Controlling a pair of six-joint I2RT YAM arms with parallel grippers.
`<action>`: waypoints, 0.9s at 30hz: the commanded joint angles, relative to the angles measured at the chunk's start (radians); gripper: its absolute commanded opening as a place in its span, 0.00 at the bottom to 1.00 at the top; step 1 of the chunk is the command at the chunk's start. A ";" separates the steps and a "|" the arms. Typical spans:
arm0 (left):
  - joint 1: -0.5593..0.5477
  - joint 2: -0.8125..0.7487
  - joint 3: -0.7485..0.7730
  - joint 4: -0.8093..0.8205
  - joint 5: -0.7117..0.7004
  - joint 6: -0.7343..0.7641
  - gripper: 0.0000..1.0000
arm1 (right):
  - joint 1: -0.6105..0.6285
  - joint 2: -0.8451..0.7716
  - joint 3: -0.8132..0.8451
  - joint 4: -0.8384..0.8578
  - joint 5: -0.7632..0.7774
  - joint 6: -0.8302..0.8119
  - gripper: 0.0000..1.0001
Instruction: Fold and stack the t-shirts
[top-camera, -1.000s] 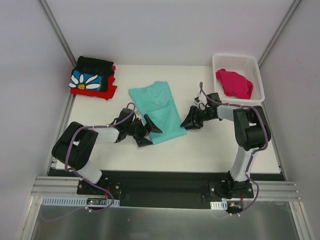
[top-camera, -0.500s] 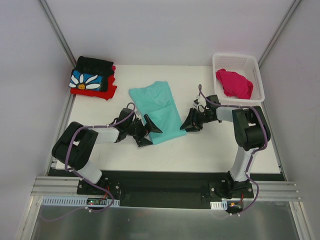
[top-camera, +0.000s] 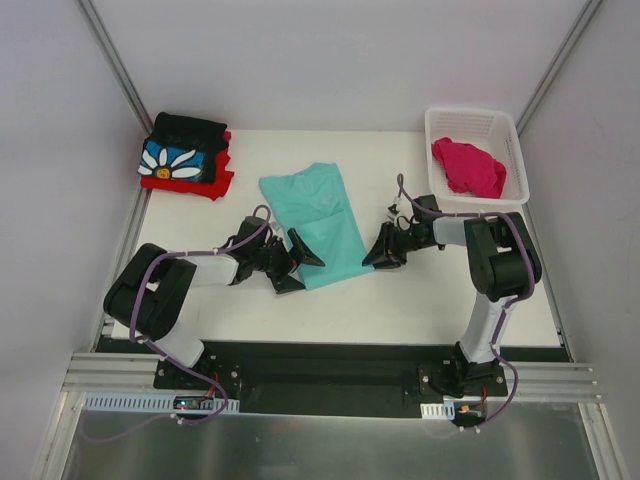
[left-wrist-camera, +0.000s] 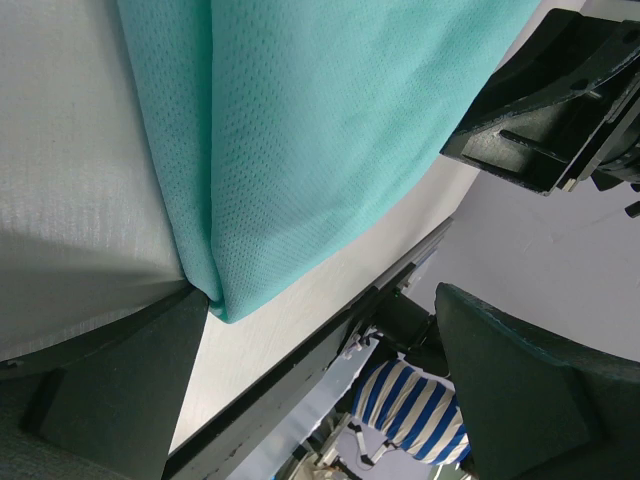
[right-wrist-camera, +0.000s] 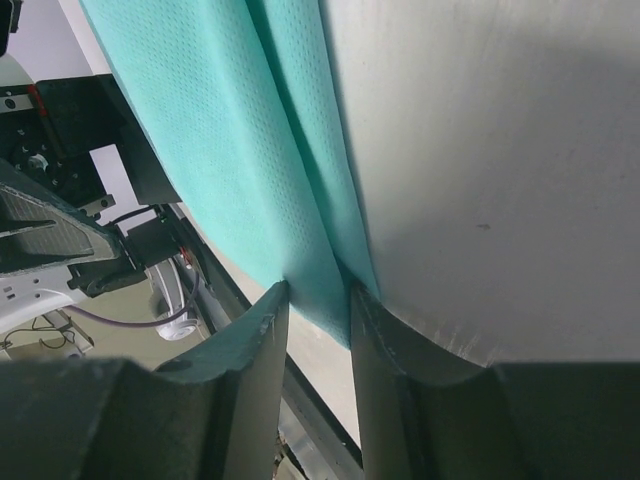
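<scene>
Top external view: a mint-teal t-shirt (top-camera: 312, 222) lies partly folded as a long strip at mid-bench, angled from far left to near right, with an arm at each of its near corners. Both corners are masked from above by the arms' black hardware, so the wrist cameras tell more. Each wrist view cuts off all but a slice of the cloth. At left, the left gripper (top-camera: 298, 268) has its jaws spread wide. In its wrist view the shirt's (left-wrist-camera: 320, 130) pointed near corner sits in that gap, hard against one finger (left-wrist-camera: 120, 400) and well apart from the other, and nothing is held. A blue-and-white striped shape (left-wrist-camera: 410, 415) beyond the bench's near edge is too cropped to identify. At right, the right gripper (top-camera: 373, 257) meets the shirt's near right edge. Its wrist view shows the jaws drawn to a narrow slot, with a fold of the teal cloth (right-wrist-camera: 220, 130) filling it, not yet pinched between the closing fingers (right-wrist-camera: 240, 390). In the bench's (top-camera: 420, 300) far left corner a black t-shirt (top-camera: 182, 128) with a white daisy on blue lies folded atop a red t-shirt (top-camera: 190, 185), which shows only along its near and right edges. A crumpled magenta-pink t-shirt (top-camera: 468, 165) sits inside the white lattice basket (top-camera: 470, 112) at the far right corner, its underside hidden by the basket walls.
</scene>
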 joint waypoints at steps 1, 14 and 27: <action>-0.012 -0.002 -0.004 -0.079 -0.041 0.036 0.99 | -0.003 -0.003 -0.002 0.002 -0.007 -0.013 0.33; -0.024 -0.016 -0.053 -0.079 -0.040 0.018 0.99 | 0.019 -0.030 0.116 -0.053 -0.008 0.019 0.04; -0.032 -0.071 -0.111 -0.077 -0.089 -0.005 0.99 | 0.029 -0.027 0.238 -0.134 0.001 0.030 0.04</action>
